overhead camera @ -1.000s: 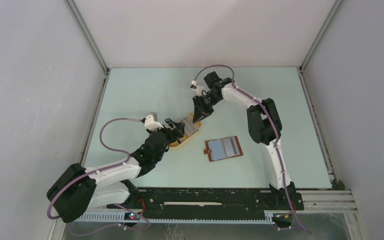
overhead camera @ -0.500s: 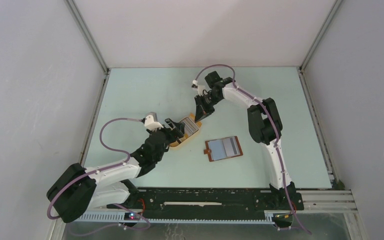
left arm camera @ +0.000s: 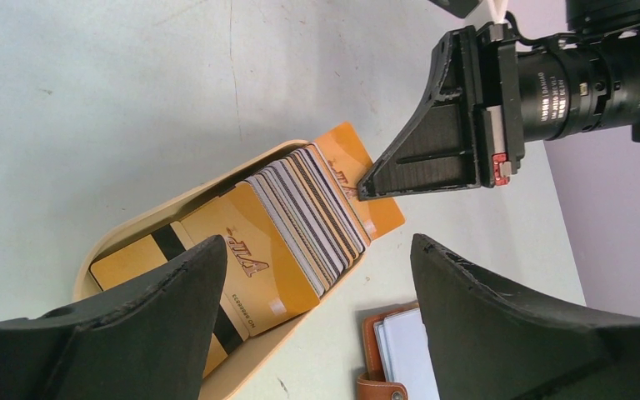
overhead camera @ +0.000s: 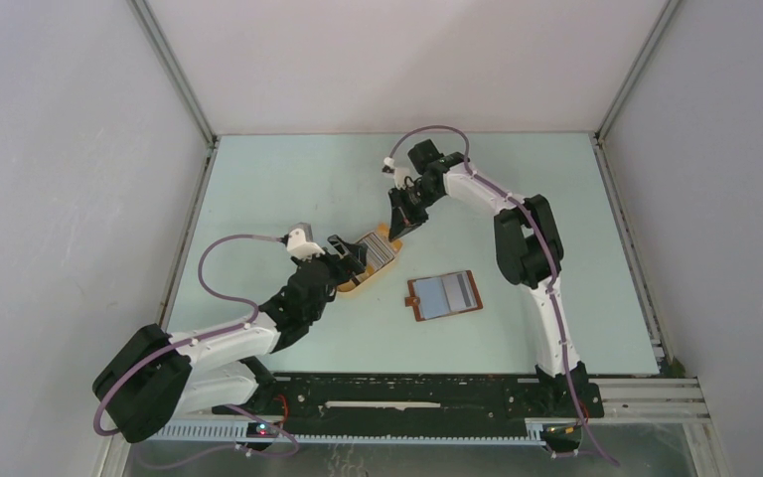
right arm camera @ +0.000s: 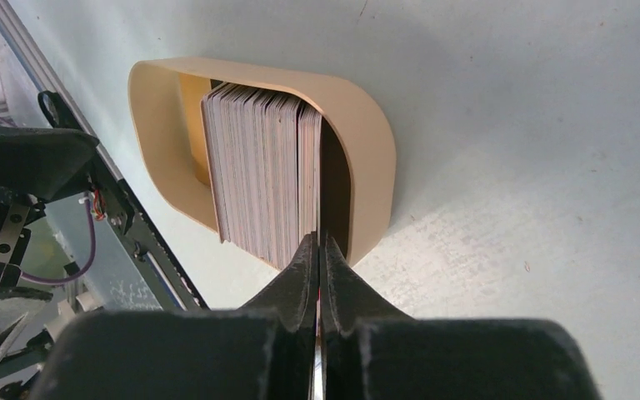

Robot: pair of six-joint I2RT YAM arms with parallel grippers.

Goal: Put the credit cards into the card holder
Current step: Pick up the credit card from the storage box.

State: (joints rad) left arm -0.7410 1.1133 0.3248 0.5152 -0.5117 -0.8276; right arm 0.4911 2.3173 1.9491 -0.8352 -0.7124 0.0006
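Note:
The credit cards (overhead camera: 381, 249) stand edge-on as a striped row in a tan oval tray (overhead camera: 356, 283). In the left wrist view the row (left arm camera: 304, 218) has orange cards at both ends. My right gripper (overhead camera: 402, 221) is shut on the edge of the farthest orange card (left arm camera: 343, 148) at the tray's far end. In the right wrist view its jaws (right arm camera: 318, 243) pinch that card edge-on beside the stack (right arm camera: 258, 167). My left gripper (overhead camera: 348, 260) is open, its fingers either side of the tray's near end (left arm camera: 317, 243). The brown card holder (overhead camera: 444, 295) lies open to the right, also visible in the left wrist view (left arm camera: 383, 360).
The tray's rim (left arm camera: 133, 237) and wall (right arm camera: 367, 142) enclose the cards. Two orange cards lie flat in the tray's near part (left arm camera: 125, 258). Grey walls stand to the left, right and back of the pale green table (overhead camera: 288, 179).
My right gripper has shifted slightly toward the far side, and has closed at the tray's far end. The left arm, tray and card holder have not moved.

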